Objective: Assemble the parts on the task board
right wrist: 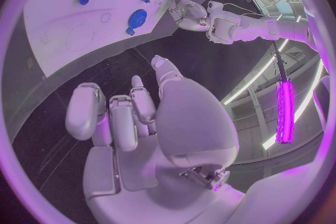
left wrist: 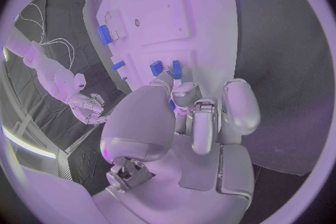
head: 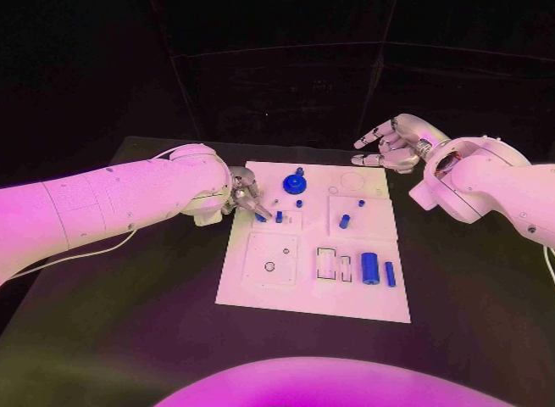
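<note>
The white task board (head: 304,292) lies in the middle of the black table. On it are a blue knob (head: 294,182), a small peg (head: 299,203), a blue cylinder (head: 345,221), a larger cylinder (head: 370,268) and a thin bar (head: 390,274). My left hand (head: 243,199) is at the board's left edge, its thumb and a finger pinching a small blue part (head: 261,217), seen as a blue sliver (left wrist: 172,103) in the left wrist view. My right hand (head: 393,142) hovers past the board's far right corner, fingers apart and holding nothing.
Two more blue pieces (left wrist: 156,68) stand in the board (left wrist: 182,17) just ahead of the left fingers. A white cable (head: 82,250) trails under the left arm. Bare black table surrounds the board on all sides.
</note>
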Robot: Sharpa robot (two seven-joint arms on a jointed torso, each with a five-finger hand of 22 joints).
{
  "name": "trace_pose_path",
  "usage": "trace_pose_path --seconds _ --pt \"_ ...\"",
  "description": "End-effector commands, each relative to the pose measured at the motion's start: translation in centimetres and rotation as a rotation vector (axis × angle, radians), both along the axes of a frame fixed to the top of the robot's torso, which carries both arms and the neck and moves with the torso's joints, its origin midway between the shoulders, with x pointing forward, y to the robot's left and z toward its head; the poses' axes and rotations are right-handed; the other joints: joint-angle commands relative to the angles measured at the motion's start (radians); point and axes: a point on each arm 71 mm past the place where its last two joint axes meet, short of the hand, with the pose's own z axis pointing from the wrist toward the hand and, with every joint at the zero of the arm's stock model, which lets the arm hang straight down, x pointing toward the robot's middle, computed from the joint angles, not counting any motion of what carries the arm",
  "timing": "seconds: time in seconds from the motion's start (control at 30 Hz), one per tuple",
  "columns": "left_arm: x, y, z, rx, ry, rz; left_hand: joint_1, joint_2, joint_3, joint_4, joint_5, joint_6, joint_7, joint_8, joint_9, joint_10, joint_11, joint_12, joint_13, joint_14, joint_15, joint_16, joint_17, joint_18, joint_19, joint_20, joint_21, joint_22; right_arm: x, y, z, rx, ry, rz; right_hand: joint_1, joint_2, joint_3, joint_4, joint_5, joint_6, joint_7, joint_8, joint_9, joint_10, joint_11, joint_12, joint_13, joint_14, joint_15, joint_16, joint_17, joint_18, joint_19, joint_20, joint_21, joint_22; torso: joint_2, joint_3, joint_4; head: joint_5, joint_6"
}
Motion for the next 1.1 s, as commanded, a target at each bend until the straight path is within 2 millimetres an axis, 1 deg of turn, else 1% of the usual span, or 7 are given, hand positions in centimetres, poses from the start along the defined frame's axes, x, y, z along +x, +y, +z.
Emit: trace_pose_path --seconds 0.03,0.3,0.33,0.47,0.63,0.93,1.1 --pt "0.0 0.0 0.0 0.005 -0.001 0.005 0.023 0.016 0.062 -0.057 0.003 -0.002 -0.005 -0.004 -0.001 0.003 -0.001 0.001 0.0 0.102 -0.006 0.003 0.263 -0.004 0.005 -0.003 0.007 0.002 0.0 0.1 0.1 0.004 -0.003 0.007 -0.008 0.006 0.0 0.008 -0.005 0.004 -0.005 0.004 0.001 -0.003 -0.001 -0.002 -0.001 0.059 -0.009 -0.006 0.057 0.018 -0.008 0.001 -0.007 -0.001 0.001 0.0003 0.0001 0.0 0.0" --pt "0.1 -0.2 0.1 -0.003 -0.016 0.012 0.005 0.011 0.072 -0.058 0.003 0.008 -0.004 -0.003 -0.002 0.012 0.0 0.008 0.009 0.102 -0.004 0.003 0.263 -0.007 0.009 -0.002 0.014 0.011 0.0 0.1 0.2 0.005 -0.004 0.007 -0.007 0.007 0.001 0.008 -0.005 0.005 -0.005 0.005 0.001 -0.003 -0.001 -0.002 -0.001 0.059 -0.009 -0.007 0.056 0.018 -0.007 0.001 -0.007 -0.001 0.001 0.0011 -0.0001 0.0 0.002" --pt "0.1 -0.3 0.1 -0.006 -0.021 0.015 0.001 0.012 0.075 -0.057 0.003 0.01 -0.004 -0.003 -0.002 0.013 0.0 0.009 0.011 0.102 -0.004 0.003 0.263 -0.007 0.01 -0.002 0.015 0.013 0.0 0.1 0.2 0.005 -0.005 0.007 -0.007 0.007 0.001 0.008 -0.005 0.005 -0.005 0.005 0.001 -0.003 -0.001 -0.002 -0.001 0.059 -0.009 -0.007 0.056 0.018 -0.007 0.001 -0.007 -0.001 0.001 0.0006 -0.0001 0.0 0.003" --pt "0.3 -0.3 0.2 -0.015 -0.038 0.029 -0.003 0.019 0.084 -0.057 0.003 0.012 -0.005 -0.002 -0.002 0.017 0.0 0.011 0.013 0.102 -0.005 0.003 0.263 -0.008 0.011 -0.002 0.018 0.017 0.0 0.1 0.2 0.005 -0.006 0.008 -0.007 0.007 0.001 0.008 -0.005 0.005 -0.005 0.005 0.001 -0.003 -0.001 -0.002 -0.001 0.059 -0.009 -0.007 0.056 0.018 -0.007 0.001 -0.007 -0.001 0.0 0.0008 -0.0011 0.0 0.001" --pt "0.2 -0.3 0.3 -0.046 -0.053 0.055 -0.008 0.025 0.093 -0.057 0.003 0.015 -0.006 0.0 -0.001 0.019 -0.001 0.011 0.013 0.102 -0.005 0.003 0.263 -0.009 0.014 -0.002 0.022 0.022 0.0 0.1 0.2 0.006 -0.006 0.007 -0.007 0.007 0.001 0.008 -0.005 0.005 -0.005 0.005 0.001 -0.003 -0.001 -0.002 -0.001 0.059 -0.009 -0.007 0.056 0.018 -0.007 0.001 -0.007 -0.001 0.001 0.0012 -0.0004 -0.001 0.001" --pt "-0.4 0.3 0.6 -0.108 -0.076 0.111 -0.009 0.026 0.097 -0.059 0.003 0.016 -0.007 0.001 -0.001 0.021 -0.002 0.011 0.012 0.102 -0.005 0.003 0.263 -0.009 0.015 -0.003 0.025 0.026 0.0 0.1 0.2 0.005 -0.007 0.006 -0.007 0.007 0.001 0.008 -0.005 0.005 -0.005 0.005 0.001 -0.003 -0.001 -0.002 -0.001 0.059 -0.009 -0.007 0.056 0.018 -0.007 0.001 -0.007 -0.001 -0.001 0.0004 0.0015 -0.002 -0.002" --pt "-0.8 0.7 0.7 -0.147 -0.108 0.145 -0.01 0.025 0.1 -0.061 0.003 0.017 -0.007 0.002 0.0 0.023 -0.002 0.012 0.013 0.102 -0.005 0.003 0.263 -0.01 0.016 -0.003 0.027 0.029 0.0 0.0 0.2 0.006 -0.008 0.006 -0.007 0.007 0.001 0.008 -0.005 0.005 -0.005 0.005 0.001 -0.003 -0.001 -0.002 -0.001 0.059 -0.009 -0.007 0.056 0.018 -0.007 0.001 -0.007 -0.001 0.0 0.0007 0.0015 -0.001 -0.003"
